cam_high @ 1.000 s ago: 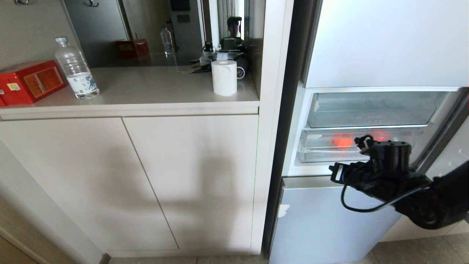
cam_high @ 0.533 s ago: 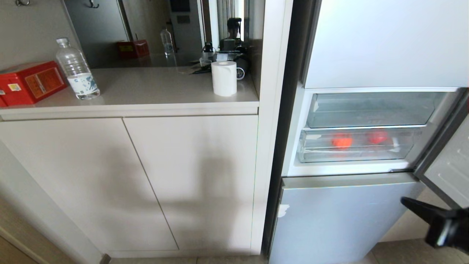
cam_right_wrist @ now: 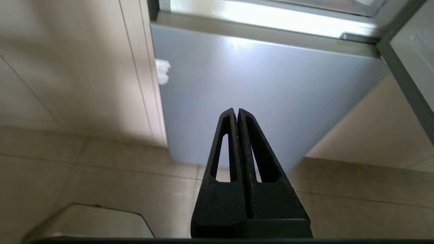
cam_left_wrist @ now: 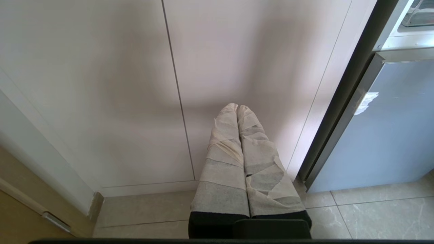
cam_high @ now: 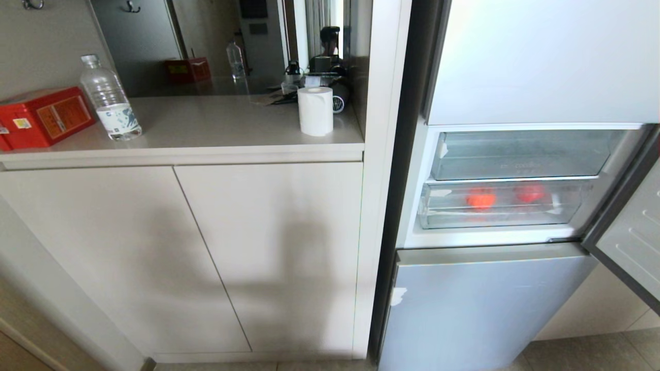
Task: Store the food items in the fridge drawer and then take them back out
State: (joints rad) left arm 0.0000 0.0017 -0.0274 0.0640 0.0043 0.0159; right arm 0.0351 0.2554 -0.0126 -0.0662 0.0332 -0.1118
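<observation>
Red fruits (cam_high: pixel 480 198) (cam_high: pixel 531 192) sit side by side in the fridge drawer (cam_high: pixel 502 219), right of frame. Left hand (cam_left_wrist: pixel 237 108) pinched shut by the cupboard. Right hand (cam_right_wrist: pixel 236 111) shut, empty, low facing the freezer door, drawer above it, so probably the nearer arm.

I see the two fruits (cam_high: pixel 481 198) only as red blurs through the drawer front (cam_high: pixel 502 215).

The head camera looks down and forward at a cabinet (cam_high: pixel 216 247) and open fridge (cam_high: pixel 495 237), while both wrist cameras sit low near the floor (cam_left_wrist: pixel 373 213), sharing the fridge's blue lower door (cam_right_wrist: pixel 264 91).
</observation>
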